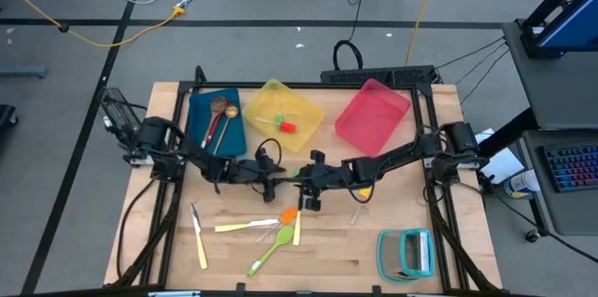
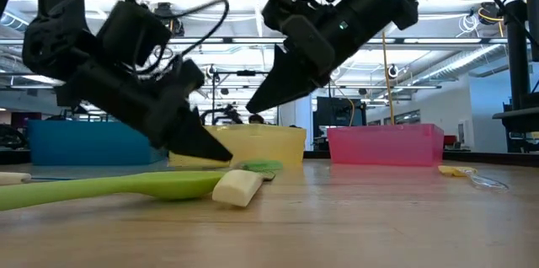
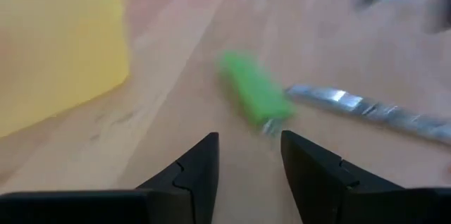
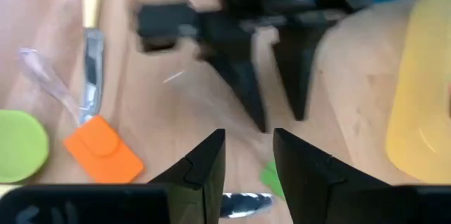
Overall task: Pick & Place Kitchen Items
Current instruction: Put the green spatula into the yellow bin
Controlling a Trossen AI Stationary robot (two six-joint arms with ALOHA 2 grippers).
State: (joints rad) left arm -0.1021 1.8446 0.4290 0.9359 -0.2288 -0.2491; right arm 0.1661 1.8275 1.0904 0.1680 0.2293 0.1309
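The green-headed spatula (image 3: 255,96) lies flat on the worktop (image 1: 346,250) just ahead of the left claw (image 3: 248,155), whose fingers stand apart and empty. Its metal handle seems to run crosswise. The right claw (image 4: 248,155), half-open and empty, hovers close above.

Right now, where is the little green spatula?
In the high view the green spatula lies mid-table between the left gripper and right gripper, just in front of the yellow bin.
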